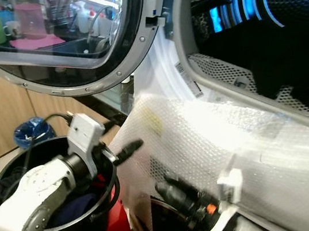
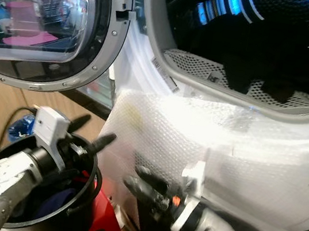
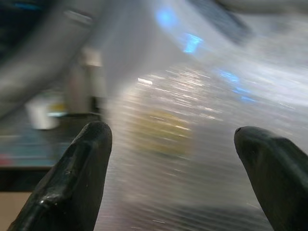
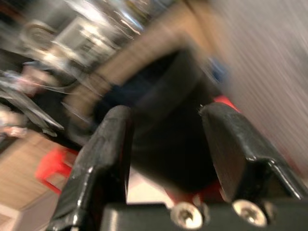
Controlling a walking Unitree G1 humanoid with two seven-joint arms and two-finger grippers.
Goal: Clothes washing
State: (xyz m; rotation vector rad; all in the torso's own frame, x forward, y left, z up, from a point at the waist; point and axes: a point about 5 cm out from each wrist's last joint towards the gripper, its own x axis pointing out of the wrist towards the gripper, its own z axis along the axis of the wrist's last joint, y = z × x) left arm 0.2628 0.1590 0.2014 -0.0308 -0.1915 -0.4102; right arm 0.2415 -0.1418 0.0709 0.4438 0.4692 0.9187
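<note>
Below the washer's open door (image 1: 58,20), dark clothes lie in a black bucket (image 1: 12,173) — left gripper (image 1: 115,150) spread, empty, above its rim; right gripper (image 1: 169,190) parted — by bubble wrap (image 1: 226,143).

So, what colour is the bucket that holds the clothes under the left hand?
Black; the bucket shows best in the left eye view.

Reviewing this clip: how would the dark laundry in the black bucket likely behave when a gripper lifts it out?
The dark clothes lie crumpled inside the black bucket, so they are probably floppy and would drape and trail from the jaws. A pinch may drag several pieces up together. The left gripper hangs above the bucket's rim with its jaws open, holding nothing.
</note>
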